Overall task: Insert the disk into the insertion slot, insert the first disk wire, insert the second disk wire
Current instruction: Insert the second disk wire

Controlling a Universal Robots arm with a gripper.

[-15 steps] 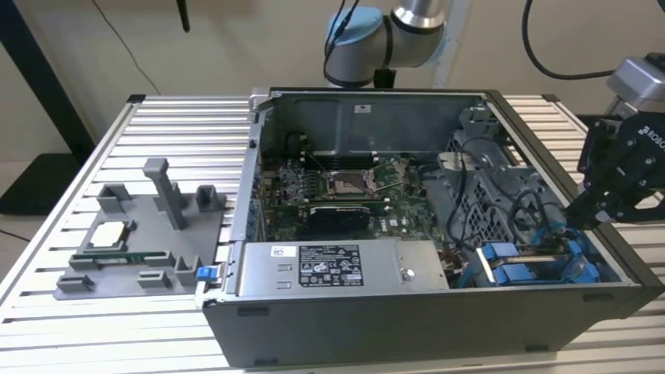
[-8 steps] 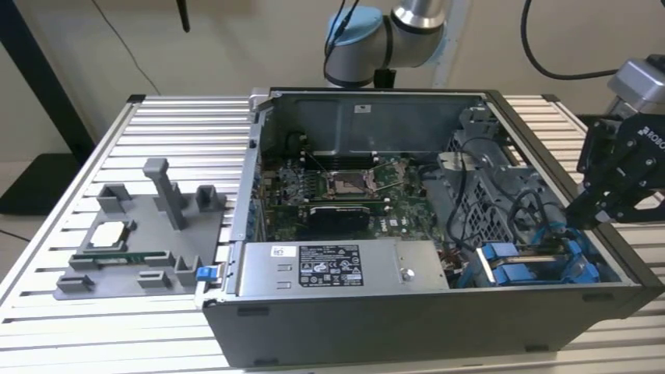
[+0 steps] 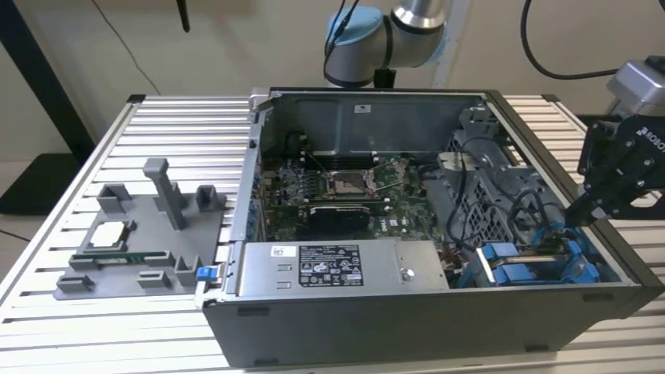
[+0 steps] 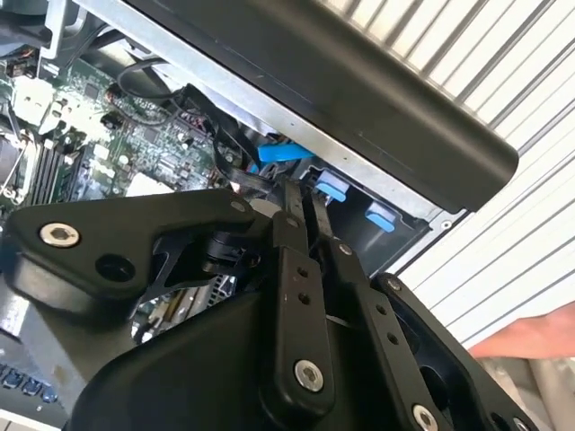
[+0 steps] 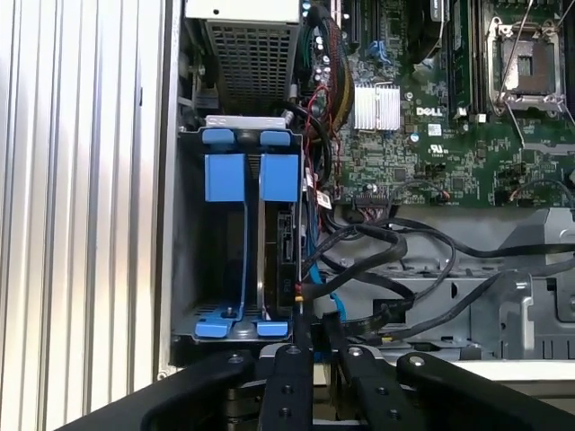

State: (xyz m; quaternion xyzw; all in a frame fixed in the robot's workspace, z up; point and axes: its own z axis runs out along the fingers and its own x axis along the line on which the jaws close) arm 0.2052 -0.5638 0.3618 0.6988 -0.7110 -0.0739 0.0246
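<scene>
The insertion slot (image 5: 184, 269) is a grey bay with bright blue tabs, at the case's front corner on the exterior view's right (image 3: 535, 269). The disk (image 5: 285, 238) stands edge-on inside it, against the side nearest the motherboard. My gripper (image 5: 314, 328) hovers at the disk's cable end, its two black fingers (image 4: 294, 211) nearly together. They appear to pinch a small black connector of a disk wire (image 5: 300, 294) with yellow and red leads, right at the disk's edge. In the exterior view my gripper (image 3: 584, 214) hangs over the case's wall just above the bay.
Black cables (image 5: 404, 260) loop beside the bay. The motherboard (image 3: 343, 191) fills the case floor, and a labelled grey power-supply box (image 3: 332, 269) sits beside the bay. A grey tray of fixtures (image 3: 135, 241) lies on the slatted table. A person's hand (image 4: 530, 337) shows beyond the case.
</scene>
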